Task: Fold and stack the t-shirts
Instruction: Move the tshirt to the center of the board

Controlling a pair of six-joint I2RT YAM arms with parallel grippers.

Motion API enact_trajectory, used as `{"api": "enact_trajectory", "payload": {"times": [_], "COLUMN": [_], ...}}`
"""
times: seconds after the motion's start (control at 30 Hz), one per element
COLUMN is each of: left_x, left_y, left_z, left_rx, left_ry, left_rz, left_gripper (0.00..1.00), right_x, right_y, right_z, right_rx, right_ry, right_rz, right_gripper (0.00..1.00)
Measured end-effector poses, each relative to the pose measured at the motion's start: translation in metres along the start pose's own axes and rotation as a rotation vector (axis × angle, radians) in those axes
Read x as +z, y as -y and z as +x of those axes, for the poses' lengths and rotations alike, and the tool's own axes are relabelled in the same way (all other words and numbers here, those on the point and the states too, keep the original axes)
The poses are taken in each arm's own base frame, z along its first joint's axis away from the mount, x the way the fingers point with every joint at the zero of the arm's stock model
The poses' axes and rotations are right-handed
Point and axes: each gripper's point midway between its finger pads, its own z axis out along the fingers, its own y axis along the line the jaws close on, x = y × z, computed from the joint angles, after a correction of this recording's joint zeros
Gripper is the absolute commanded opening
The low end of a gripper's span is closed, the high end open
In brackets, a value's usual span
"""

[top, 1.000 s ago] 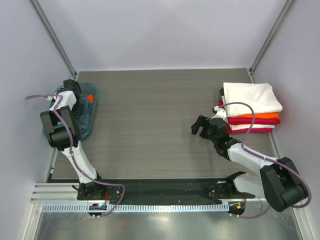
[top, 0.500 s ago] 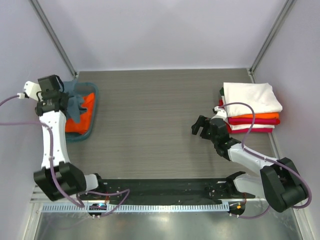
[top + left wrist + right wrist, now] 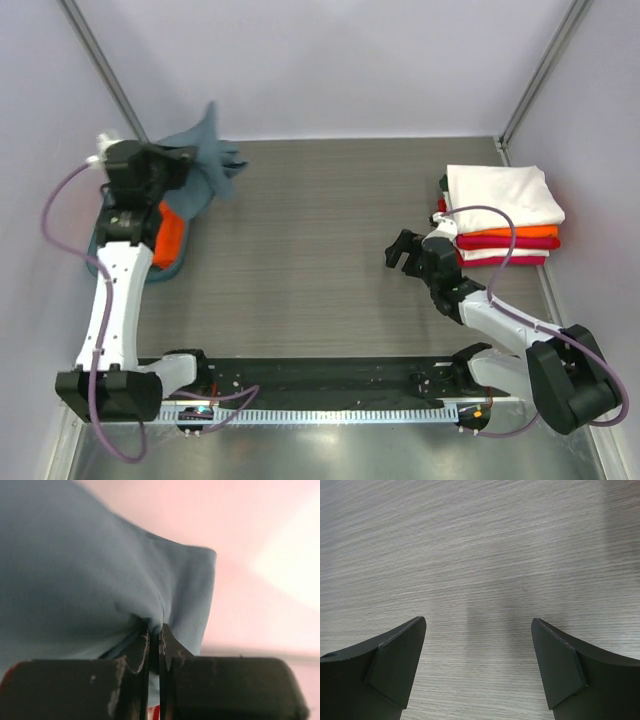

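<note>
Wood-grain table (image 3: 300, 260) lay rightward of the left gripper (image 3: 188, 158), clamped on the slate blue-grey t-shirt (image 3: 212, 168) hanging at upper left; right gripper (image 3: 399, 252), well apart centre-right, gaped empty.

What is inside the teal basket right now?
An orange t-shirt lies in the basket. The left arm and the raised blue-grey t-shirt cover part of it, so anything else inside is hidden.
</note>
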Motion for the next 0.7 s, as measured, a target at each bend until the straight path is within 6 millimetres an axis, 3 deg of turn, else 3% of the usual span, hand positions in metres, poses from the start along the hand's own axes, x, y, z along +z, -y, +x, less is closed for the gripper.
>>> {"api": "enact_trajectory", "payload": {"times": [0.17, 0.3, 0.37, 0.4, 0.43, 0.47, 0.63, 0.7], "left_x": [0.004, -0.017, -0.026, -0.028, -0.029, -0.029, -0.027, -0.036], "left_y": [0.043, 0.058, 0.057, 0.052, 0.039, 0.019, -0.120, -0.151], "left_z": [0.145, 0.226, 0.243, 0.245, 0.246, 0.248, 0.263, 0.263], "left_rx": [0.038, 0.047, 0.011, -0.017, -0.046, -0.068, -0.044, 0.041], "left_ry": [-0.366, -0.584, -0.645, -0.645, -0.639, -0.634, -0.631, -0.635], "left_rz": [0.127, 0.183, 0.201, 0.224, 0.225, 0.204, -0.079, -0.157], "left_gripper": [0.01, 0.04, 0.28, 0.48, 0.85, 0.96, 1.00, 1.00], "right_x": [-0.005, -0.011, -0.014, -0.017, -0.019, -0.022, -0.028, -0.026], "right_y": [0.001, 0.003, 0.004, 0.005, 0.005, 0.006, 0.001, -0.009], "right_z": [-0.007, -0.013, -0.016, -0.018, -0.019, -0.021, -0.020, -0.014], "right_rx": [0.007, 0.017, 0.022, 0.025, 0.028, 0.031, 0.033, 0.026], "right_ry": [0.035, 0.069, 0.088, 0.100, 0.109, 0.121, 0.141, 0.114], "right_rz": [0.004, 0.006, 0.007, 0.005, 0.004, 0.002, -0.045, -0.108], "right_gripper": [0.93, 0.92, 0.92, 0.92, 0.92, 0.93, 0.96, 0.93]}}
